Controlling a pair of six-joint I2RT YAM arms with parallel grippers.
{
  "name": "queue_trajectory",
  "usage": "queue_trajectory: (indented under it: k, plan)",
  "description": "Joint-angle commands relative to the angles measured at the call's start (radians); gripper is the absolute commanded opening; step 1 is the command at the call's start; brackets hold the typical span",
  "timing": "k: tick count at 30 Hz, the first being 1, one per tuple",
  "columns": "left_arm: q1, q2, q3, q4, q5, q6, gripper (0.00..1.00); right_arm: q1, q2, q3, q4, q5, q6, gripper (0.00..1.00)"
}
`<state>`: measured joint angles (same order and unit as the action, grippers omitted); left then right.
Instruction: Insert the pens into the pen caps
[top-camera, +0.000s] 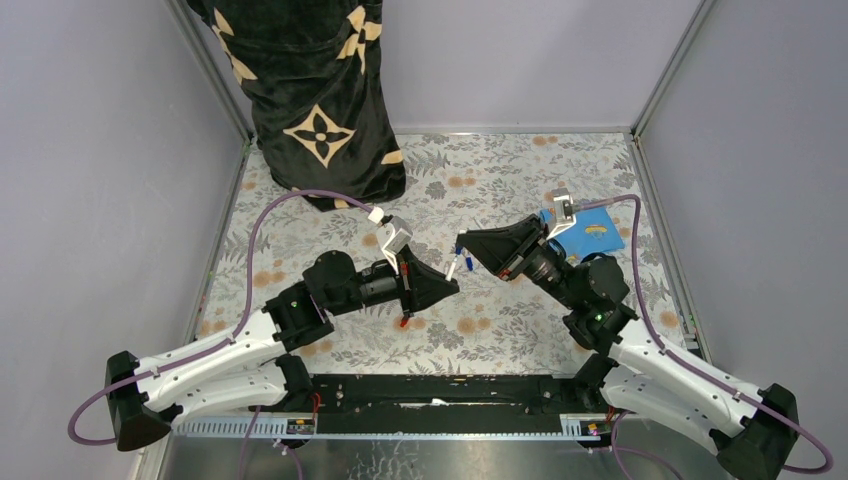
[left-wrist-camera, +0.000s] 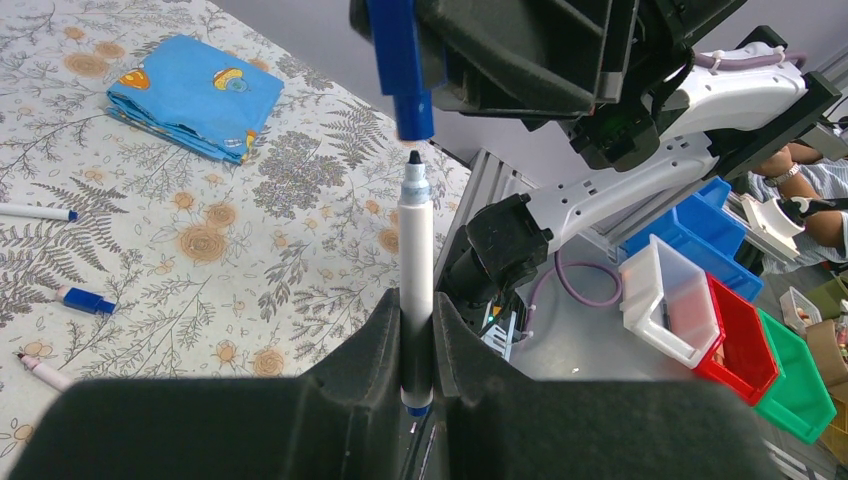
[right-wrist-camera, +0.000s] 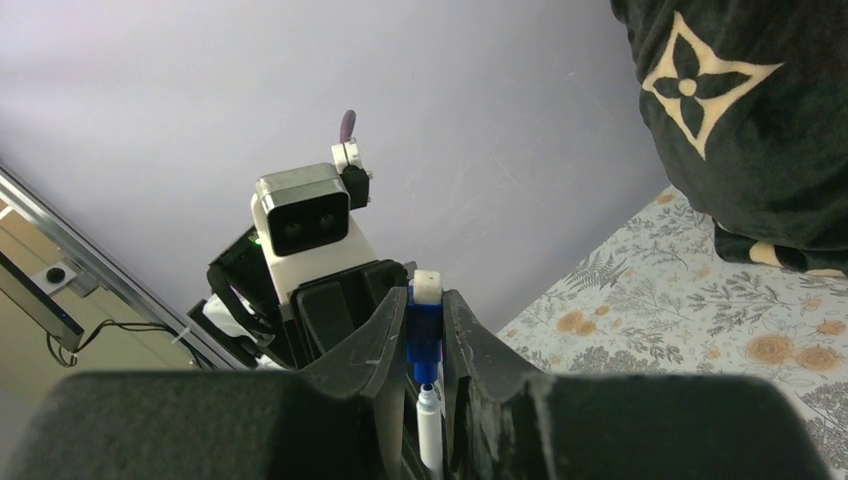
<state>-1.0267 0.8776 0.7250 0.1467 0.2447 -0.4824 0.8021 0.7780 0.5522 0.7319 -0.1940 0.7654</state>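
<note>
My left gripper (left-wrist-camera: 416, 305) is shut on the lower barrel of a white pen (left-wrist-camera: 416, 260), which stands upright with its dark tip uppermost. Just above that tip hangs a blue pen cap (left-wrist-camera: 400, 60), open end down, with a small gap between them. My right gripper (right-wrist-camera: 425, 300) is shut on this cap (right-wrist-camera: 423, 335), and the pen (right-wrist-camera: 429, 430) shows just under it. The two grippers meet above the table's middle (top-camera: 458, 265). On the table lie another pen with a blue tip (left-wrist-camera: 35, 212), a pen with a red tip (left-wrist-camera: 40, 372) and a blue cap (left-wrist-camera: 85, 300).
A folded blue cloth (left-wrist-camera: 195, 95) lies at the table's right back. A black patterned fabric (top-camera: 320, 100) hangs over the back left corner. Off the table's near edge stand white (left-wrist-camera: 670, 300), red (left-wrist-camera: 740, 345) and green (left-wrist-camera: 800, 390) bins.
</note>
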Motion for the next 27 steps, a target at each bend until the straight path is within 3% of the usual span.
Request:
queue_trajectory:
  k: [1,27]
  plan:
    - [-0.006,-0.009,0.009,0.067,-0.004,0.018,0.0,-0.001,-0.032,0.036,0.068,0.033,0.024,0.0]
    - [-0.006,-0.009,0.015,0.08,-0.026,0.016,0.0,-0.001,-0.006,0.02,0.073,0.015,0.032,0.0]
